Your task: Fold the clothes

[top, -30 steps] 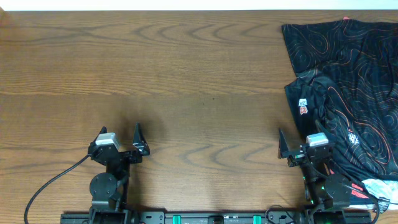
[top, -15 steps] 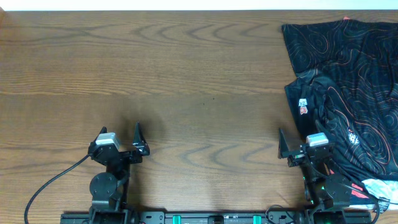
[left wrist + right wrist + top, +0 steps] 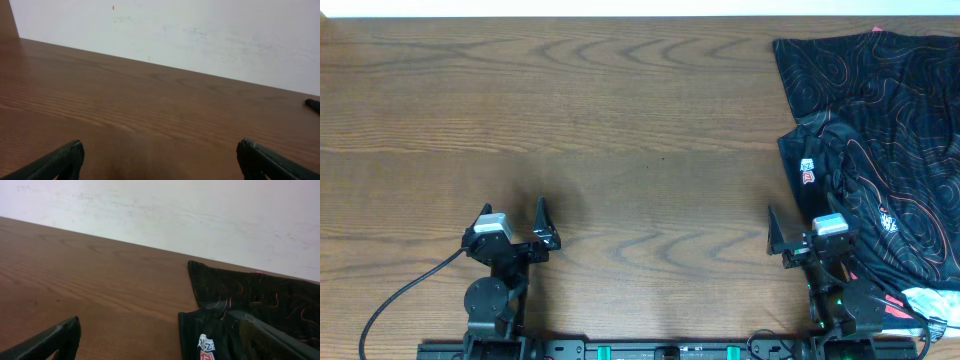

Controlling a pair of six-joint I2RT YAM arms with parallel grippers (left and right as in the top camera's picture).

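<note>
Folding not started: my left tool point(image 3: 513, 212) and right tool point(image 3: 804, 222) sit with jaws apart, empty; next I should pull the rumpled jersey point(image 3: 880, 130) flat onto the counter point(image 3: 620, 120)

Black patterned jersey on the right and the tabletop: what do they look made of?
Black jersey with red-orange contour lines: looks like a thin, smooth synthetic knit, probably polyester. It lies in soft folds and carries printed logos. Brown table: wood-grain surface with a matte finish. Whether it is solid wood, veneer or laminate cannot be told.
</note>
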